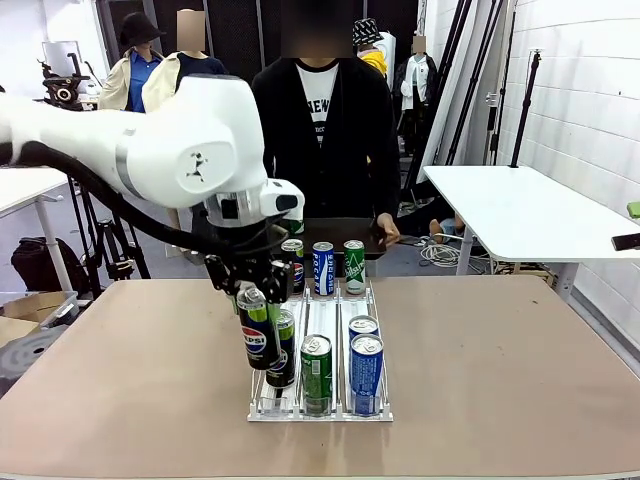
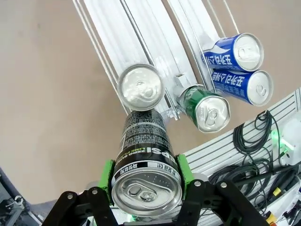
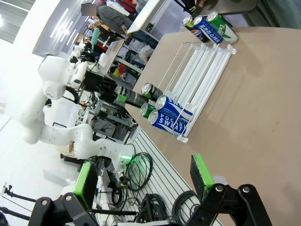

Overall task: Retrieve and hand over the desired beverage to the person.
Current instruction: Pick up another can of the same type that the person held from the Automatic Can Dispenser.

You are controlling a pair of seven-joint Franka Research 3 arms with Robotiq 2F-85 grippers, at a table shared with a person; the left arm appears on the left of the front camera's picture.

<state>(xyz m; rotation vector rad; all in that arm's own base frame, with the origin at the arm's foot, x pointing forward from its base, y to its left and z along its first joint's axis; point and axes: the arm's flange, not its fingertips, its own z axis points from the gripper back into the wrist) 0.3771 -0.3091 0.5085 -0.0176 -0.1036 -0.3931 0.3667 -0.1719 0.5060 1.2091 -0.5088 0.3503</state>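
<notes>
Right hand point(image 3: 141, 188): fingers are standing spread apart with nothing between the green pads, hanging above the near edge of the surface point(image 3: 263, 103).
Rack point(image 1: 300, 410): a clear three-lane can rack is sitting at the middle of the surface, running near to far.
Near cans: a green can point(image 1: 317, 373) is standing at the near end of the middle lane; two blue cans point(image 1: 366, 372) are standing in the right lane, one behind the other.
Left hand point(image 1: 250, 290): it is clenching a black Pepsi can point(image 1: 258, 328) between its green pads, holding it upright above the near part of the left lane.
Left lane: another dark can point(image 1: 284, 350) is standing just behind the lifted one.
Far cans: three cans point(image 1: 323, 268) are standing in a row at the far end of the rack.
Person point(image 1: 325, 125): standing at the far side, one hand point(image 1: 385, 232) hanging near the far edge.
</notes>
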